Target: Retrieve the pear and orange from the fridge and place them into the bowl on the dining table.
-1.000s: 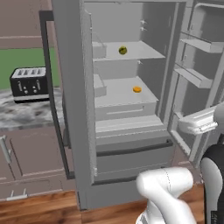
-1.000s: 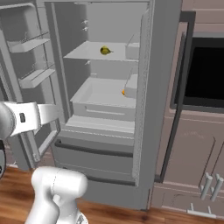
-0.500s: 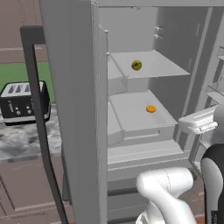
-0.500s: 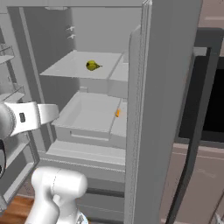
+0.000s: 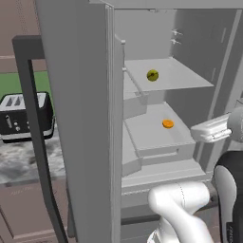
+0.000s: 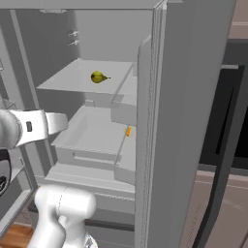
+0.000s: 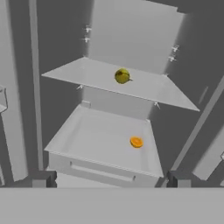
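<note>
One toaster (image 5: 26, 116) flanks the fridge (image 5: 85, 118) in the left base view, probably.

We find no readable text, label, brand, number or sign anywhere: the fridge (image 5: 85, 118), its shelves and the toaster (image 5: 26, 116) at nine o'clock carry none.

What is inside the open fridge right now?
Inside the fridge the pear sits on the upper shelf, and the orange lies in the tray below. Lower drawers' contents are hidden.
</note>
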